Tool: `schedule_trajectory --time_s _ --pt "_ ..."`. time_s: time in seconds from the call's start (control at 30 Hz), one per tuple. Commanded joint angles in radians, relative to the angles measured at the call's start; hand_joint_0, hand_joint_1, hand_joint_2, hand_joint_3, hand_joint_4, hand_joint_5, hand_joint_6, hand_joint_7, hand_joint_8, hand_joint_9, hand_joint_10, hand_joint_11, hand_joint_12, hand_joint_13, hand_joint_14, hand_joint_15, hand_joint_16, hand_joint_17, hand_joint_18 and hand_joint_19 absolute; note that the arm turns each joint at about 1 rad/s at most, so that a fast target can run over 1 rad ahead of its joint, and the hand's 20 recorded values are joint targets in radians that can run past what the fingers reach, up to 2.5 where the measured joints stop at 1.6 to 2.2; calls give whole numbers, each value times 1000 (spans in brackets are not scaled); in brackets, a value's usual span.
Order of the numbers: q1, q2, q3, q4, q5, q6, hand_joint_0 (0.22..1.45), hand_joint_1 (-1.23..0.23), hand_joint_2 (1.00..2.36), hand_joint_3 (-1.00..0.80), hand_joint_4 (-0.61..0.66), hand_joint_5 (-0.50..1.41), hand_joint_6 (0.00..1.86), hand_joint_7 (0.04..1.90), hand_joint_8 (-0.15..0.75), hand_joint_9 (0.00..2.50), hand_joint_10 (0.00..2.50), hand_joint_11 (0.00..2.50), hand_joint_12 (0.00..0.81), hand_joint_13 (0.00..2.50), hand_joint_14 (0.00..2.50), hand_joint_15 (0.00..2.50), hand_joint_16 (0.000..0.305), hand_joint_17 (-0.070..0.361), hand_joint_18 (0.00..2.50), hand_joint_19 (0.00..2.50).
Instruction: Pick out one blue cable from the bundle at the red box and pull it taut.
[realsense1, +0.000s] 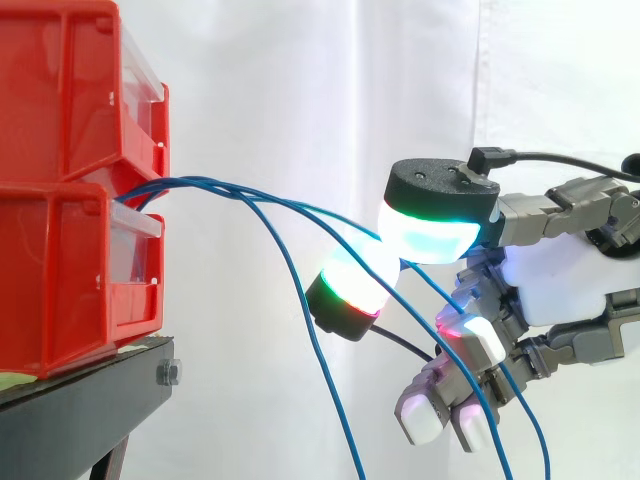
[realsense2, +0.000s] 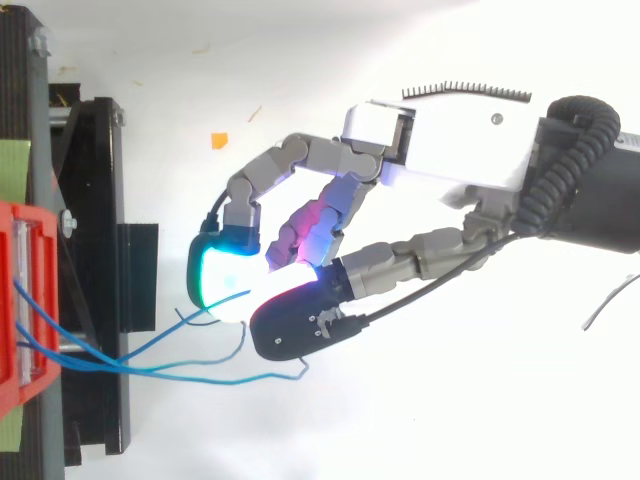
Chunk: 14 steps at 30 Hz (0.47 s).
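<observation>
- Your robot hand (realsense1: 560, 280) reaches in from the right, level with the gap between the two stacked red bins.
- It is closed in a pinch: two of its thick glowing pads (realsense1: 435, 235) meet tip to tip, one above and one below. One blue cable (realsense2: 200, 312) runs into the spot where they meet, so it appears to be held there.
- The remaining fingers curl downward below the pinch, and nothing shows in them.
- The blue cable bundle (realsense1: 180, 183) comes out at the front of the bins, where the upper red bin (realsense1: 60, 90) sits on the lower red bin (realsense1: 60, 280).
- From there the held cable rises in a gentle arch across to the pads; it is curved, not a straight line.
- In the side view, the other blue strands leave the bundle, bend down and drop past the curled fingers to the bottom edge.
- From above, two loose strands end free just beside the pinching pads.
- The bins stand on the black stand (realsense1: 90, 400), well apart from the robot hand, with the white curtain (realsense1: 300, 80) behind.
</observation>
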Motion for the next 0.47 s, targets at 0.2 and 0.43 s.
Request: schedule_trajectory --time_s 0.2,0.43 --pt "0 0 0 0 0 1 600 -765 1011 -162 -257 -42 859 922 282 1286 28 671 363 911 14 385 55 123 818 602" --pt "0 0 0 0 0 1 600 -766 1011 -160 -257 -42 859 923 279 1289 25 662 359 911 15 392 55 123 811 611"
